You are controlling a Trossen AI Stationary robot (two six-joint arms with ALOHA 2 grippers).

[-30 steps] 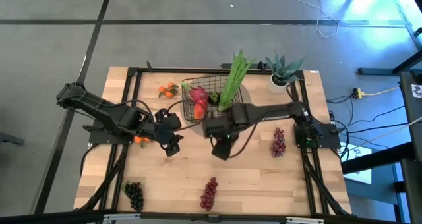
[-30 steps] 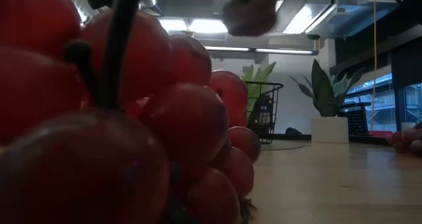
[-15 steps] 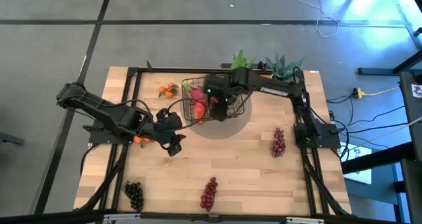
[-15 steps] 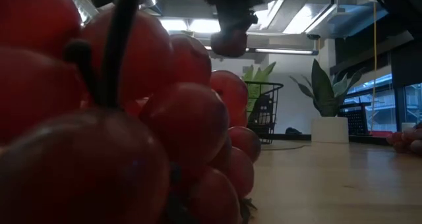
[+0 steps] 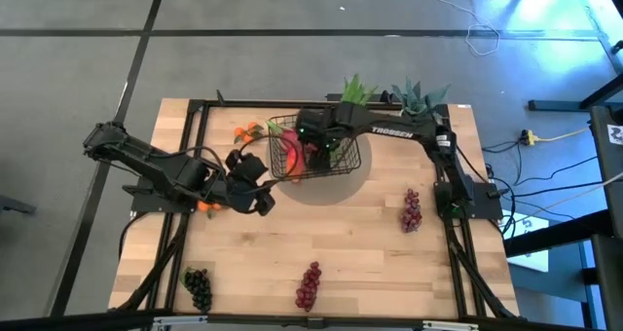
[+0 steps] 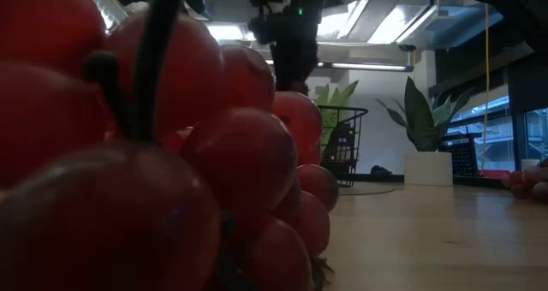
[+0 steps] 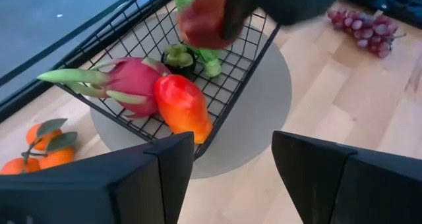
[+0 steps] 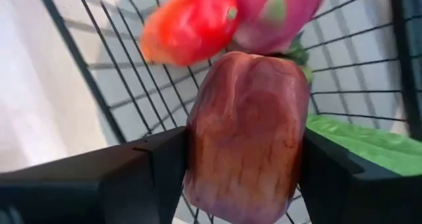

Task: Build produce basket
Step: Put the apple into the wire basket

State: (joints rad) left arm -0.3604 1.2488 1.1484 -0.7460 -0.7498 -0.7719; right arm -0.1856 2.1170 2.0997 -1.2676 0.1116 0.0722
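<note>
The wooden table (image 5: 389,253) carries a round grey mat (image 5: 352,180) with the black wire basket (image 5: 352,156) standing on it. The right gripper (image 5: 313,148) hangs directly above the basket's open top, jaws clamped on a reddish-brown fruit (image 8: 245,132) whose long axis runs along the fingers, pointing down into the mesh; release should drop it straight in. The basket already holds a pink dragon fruit (image 7: 128,85), a red-orange mango (image 7: 183,109) and a green leafy stalk (image 5: 355,88). The left gripper (image 5: 255,197) waits just beside the mat, fingers apart and empty. Oranges (image 5: 248,131) and three grape bunches (image 5: 309,284) lie outside; the left arm is nearer the oranges.
</note>
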